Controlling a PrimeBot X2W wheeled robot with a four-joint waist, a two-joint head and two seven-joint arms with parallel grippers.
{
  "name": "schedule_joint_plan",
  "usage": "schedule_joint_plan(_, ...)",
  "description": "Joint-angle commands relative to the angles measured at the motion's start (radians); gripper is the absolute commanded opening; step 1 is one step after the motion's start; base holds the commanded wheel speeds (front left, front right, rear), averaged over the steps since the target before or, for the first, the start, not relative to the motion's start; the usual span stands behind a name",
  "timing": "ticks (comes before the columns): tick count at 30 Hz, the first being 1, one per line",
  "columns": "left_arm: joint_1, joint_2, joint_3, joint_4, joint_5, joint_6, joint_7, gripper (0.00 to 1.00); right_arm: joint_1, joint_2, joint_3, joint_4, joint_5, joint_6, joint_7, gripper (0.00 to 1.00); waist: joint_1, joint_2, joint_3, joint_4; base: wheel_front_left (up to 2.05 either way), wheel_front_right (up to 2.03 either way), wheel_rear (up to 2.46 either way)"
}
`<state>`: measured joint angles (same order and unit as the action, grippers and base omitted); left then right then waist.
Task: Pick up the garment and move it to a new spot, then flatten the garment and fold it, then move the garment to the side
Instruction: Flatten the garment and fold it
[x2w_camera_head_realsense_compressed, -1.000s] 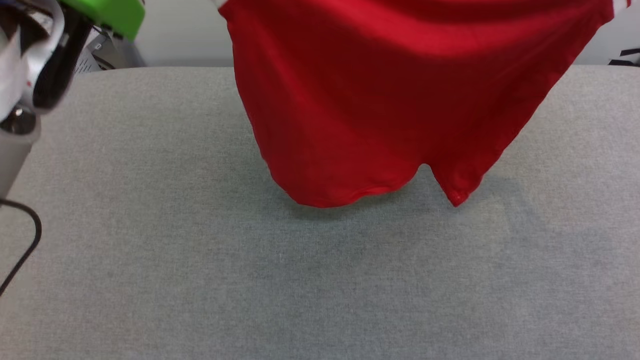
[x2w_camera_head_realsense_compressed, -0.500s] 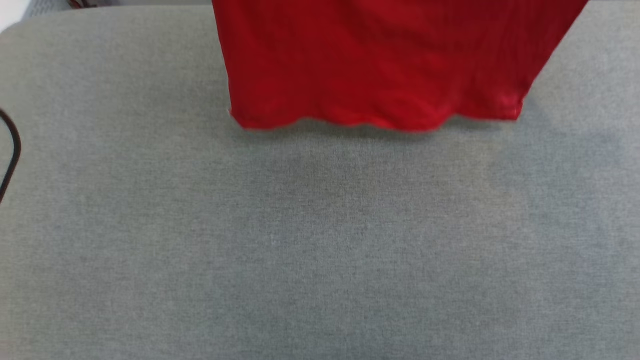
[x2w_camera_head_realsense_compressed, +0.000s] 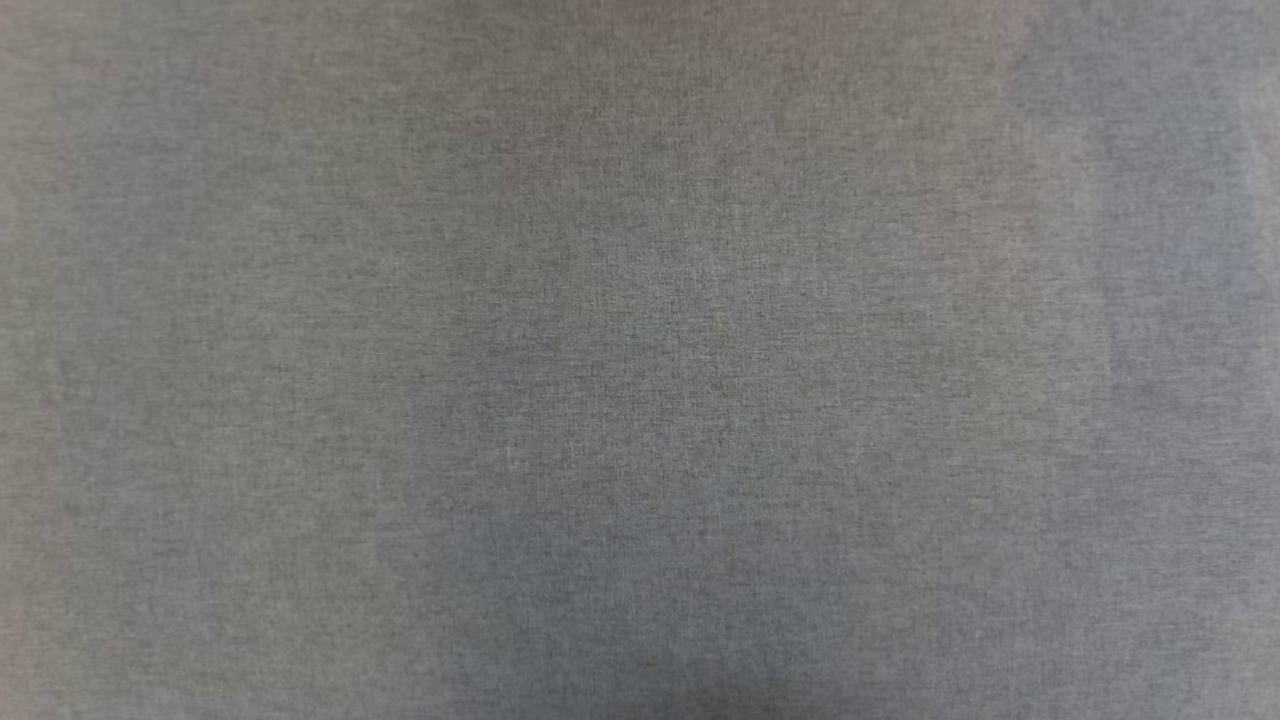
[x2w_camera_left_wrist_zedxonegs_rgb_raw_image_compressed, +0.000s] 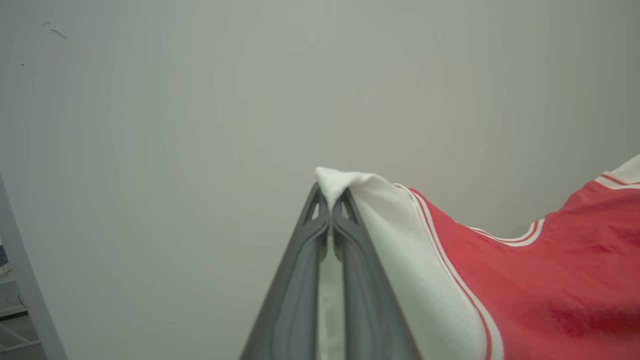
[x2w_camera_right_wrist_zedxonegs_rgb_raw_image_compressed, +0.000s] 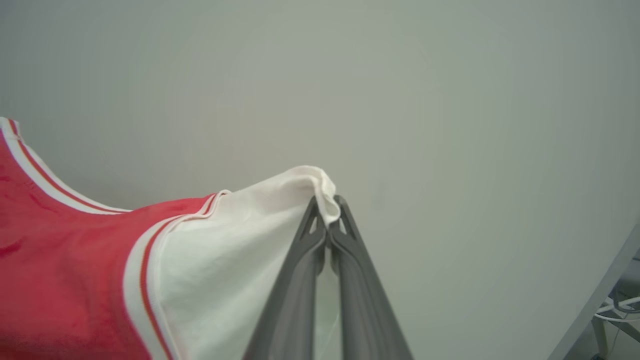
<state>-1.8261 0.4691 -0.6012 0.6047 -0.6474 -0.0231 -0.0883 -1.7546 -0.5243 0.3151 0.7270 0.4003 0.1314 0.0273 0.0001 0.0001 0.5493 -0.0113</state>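
In the left wrist view my left gripper (x2w_camera_left_wrist_zedxonegs_rgb_raw_image_compressed: 330, 202) is shut on the white sleeve of the garment (x2w_camera_left_wrist_zedxonegs_rgb_raw_image_compressed: 540, 280), whose red body with red-white striped trim stretches away to the right. In the right wrist view my right gripper (x2w_camera_right_wrist_zedxonegs_rgb_raw_image_compressed: 327, 212) is shut on the other white sleeve, and the garment (x2w_camera_right_wrist_zedxonegs_rgb_raw_image_compressed: 65, 270) runs off to the left. The garment hangs held up in the air in front of a pale wall. Its numerals are hidden.
The head view looks straight down at the grey cloth-covered table (x2w_camera_head_realsense_compressed: 640, 360). A pale wall (x2w_camera_left_wrist_zedxonegs_rgb_raw_image_compressed: 200, 100) stands behind the grippers. A grey frame post (x2w_camera_right_wrist_zedxonegs_rgb_raw_image_compressed: 595, 295) with white cables rises at the lower right of the right wrist view.
The head camera has tilted down, so the red garment's hanging hem slid up and out of the head view, along with the table's far edge and the black cable.
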Motion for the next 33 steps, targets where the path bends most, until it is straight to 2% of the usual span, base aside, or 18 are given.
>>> schedule_joint_plan(1,-0.018,-0.007,0.002,0.03,0.013,-0.01,-0.018,0.0,-0.019,0.013,0.006,0.029,-0.005,-0.001,-0.021,0.0,-0.0001,-0.0001,0.033,-0.005,0.0,0.0,0.0)
schedule_joint_plan(9,0.028,-0.015,-0.013,0.16,0.004,-0.054,-0.099,0.0,-0.008,0.046,0.085,0.154,0.029,-0.001,-0.115,0.0,-0.0001,-0.0001,0.047,-0.01,0.0,0.0,0.0)
schedule_joint_plan(18,0.299,0.004,-0.02,0.163,-0.03,-0.075,-0.163,0.0,0.195,0.111,0.231,0.193,0.119,-0.001,-0.205,0.0,-0.0001,-0.0001,-0.022,-0.018,0.0,0.0,0.0)
schedule_joint_plan(25,0.546,0.027,-0.003,0.092,-0.039,-0.048,-0.172,0.0,0.401,0.105,0.321,0.149,0.226,-0.001,-0.246,0.0,-0.0001,-0.0001,-0.09,-0.014,0.0,0.0,0.0)
schedule_joint_plan(33,0.953,0.037,0.068,-0.099,-0.063,0.005,-0.173,0.0,0.71,0.06,0.396,0.055,0.325,-0.001,-0.276,0.0,-0.0001,-0.0001,-0.217,0.005,0.0,0.0,0.0)
